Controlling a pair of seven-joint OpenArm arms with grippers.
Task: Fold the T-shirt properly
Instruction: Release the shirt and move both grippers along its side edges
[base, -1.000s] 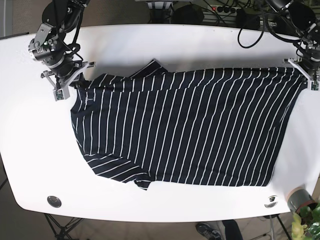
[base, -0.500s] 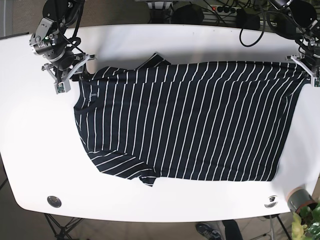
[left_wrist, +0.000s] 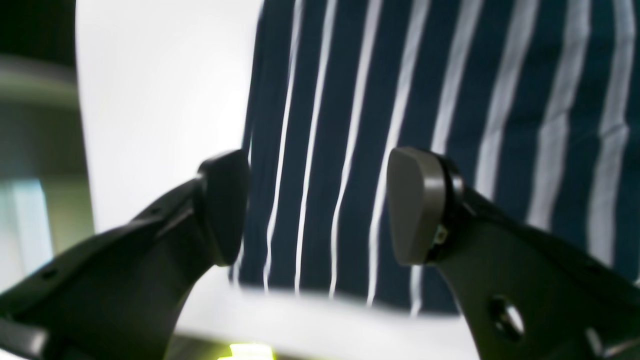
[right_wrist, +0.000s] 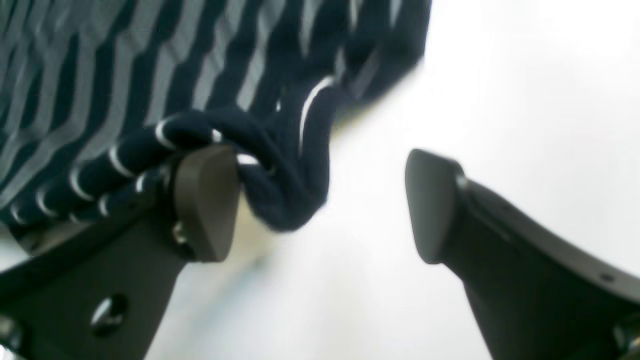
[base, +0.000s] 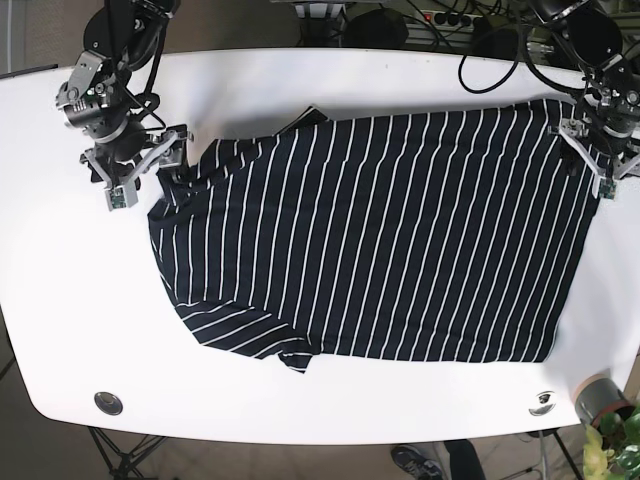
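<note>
The striped T-shirt (base: 370, 235) is spread flat on the white table (base: 60, 300), long axis running left-right in the base view, with the left gripper (left_wrist: 320, 210) part open over its hem and the right gripper (right_wrist: 320, 200) parted, a bunched fold resting against one finger (right_wrist: 205, 195).

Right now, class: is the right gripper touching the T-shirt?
Touching. The right wrist view shows bunched T-shirt cloth draped against one finger of the open right gripper.

The shirt (base: 370, 235) is soft knit cloth, navy with thin white stripes. The worktop (base: 300, 75) is smooth, glossy white. Each tool's fingers (left_wrist: 417, 205) look matt dark plastic.
</note>
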